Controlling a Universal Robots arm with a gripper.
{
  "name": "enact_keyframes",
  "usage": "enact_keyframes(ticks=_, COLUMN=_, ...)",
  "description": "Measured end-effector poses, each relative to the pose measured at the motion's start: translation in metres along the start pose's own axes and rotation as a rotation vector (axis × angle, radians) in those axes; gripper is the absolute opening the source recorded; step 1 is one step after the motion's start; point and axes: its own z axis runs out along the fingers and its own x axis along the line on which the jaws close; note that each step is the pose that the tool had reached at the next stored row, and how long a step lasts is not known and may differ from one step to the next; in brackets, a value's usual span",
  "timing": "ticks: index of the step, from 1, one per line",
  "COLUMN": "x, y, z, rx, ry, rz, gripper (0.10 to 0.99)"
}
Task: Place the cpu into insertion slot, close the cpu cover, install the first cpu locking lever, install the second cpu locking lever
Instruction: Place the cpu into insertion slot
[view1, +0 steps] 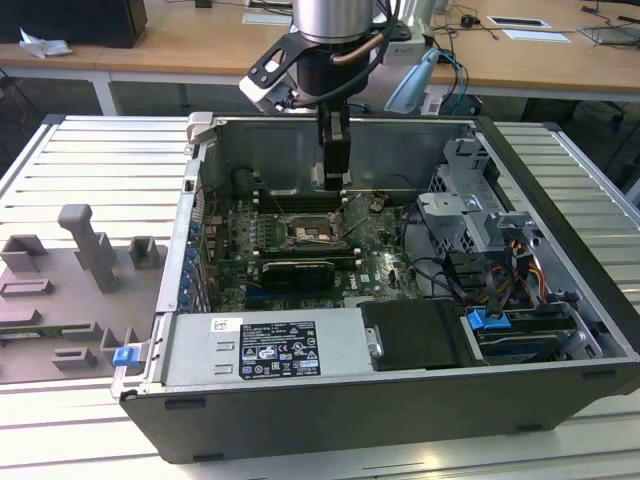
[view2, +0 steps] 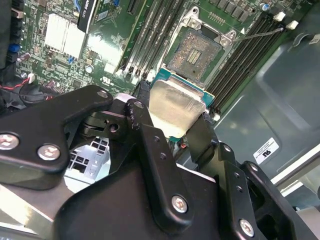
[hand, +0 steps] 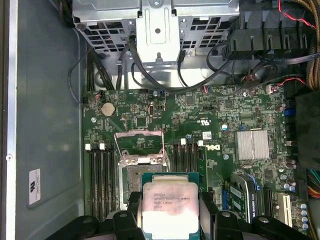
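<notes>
My gripper (view1: 333, 180) hangs inside the open computer case, well above the green circuit board. It is shut on the cpu (hand: 170, 207), a flat square chip with a pale silver top, pinched edge-on between the two black fingers (view2: 142, 102). The cpu (view2: 175, 107) hovers high over the insertion slot (view2: 197, 50), offset to one side of it. That slot's dark contact field lies bare. The cpu cover (hand: 139, 144), a thin silvery frame, is swung open beyond the insertion slot (hand: 129, 175). A thin locking lever (view2: 260, 32) stands away from the socket.
Black memory slots (hand: 100, 175) flank the socket on both sides. A finned heat sink (hand: 252, 144) and black cables (hand: 150, 75) sit nearby. The drive cage (view1: 470, 215) fills the case at the exterior view's right. A grey fixture (view1: 90, 250) lies outside at the left.
</notes>
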Motion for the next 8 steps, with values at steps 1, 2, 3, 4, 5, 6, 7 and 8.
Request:
enact_keyframes(ticks=1, x=0.0000, y=-0.0001, z=0.0007, rx=0.000, ry=0.0000, rz=0.000, gripper=0.541)
enact_keyframes(ticks=2, x=0.0000, y=-0.0001, z=0.0014, rx=0.000, ry=0.0000, rz=0.000, gripper=0.541)
enact_keyframes(ticks=3, x=0.0000, y=-0.0002, z=0.0020, rx=0.000, ry=0.0001, rz=0.000, gripper=0.541)
enact_keyframes(ticks=4, x=-0.0001, y=-0.0003, z=0.0029, rx=0.000, ry=0.0001, rz=0.000, gripper=0.541)
enact_keyframes(ticks=5, x=-0.0001, y=-0.0003, z=0.0034, rx=0.000, ry=0.0000, rz=0.000, gripper=0.541)
enact_keyframes(ticks=6, x=-0.0001, y=-0.0003, z=0.0039, rx=0.000, ry=0.0000, rz=0.000, gripper=0.541)
enact_keyframes(ticks=7, x=-0.0001, y=-0.0004, z=0.0046, rx=0.000, ry=0.0000, rz=0.000, gripper=0.541)
enact_keyframes(ticks=8, x=-0.0001, y=-0.0005, z=0.0052, rx=0.000, ry=0.0001, rz=0.000, gripper=0.541)
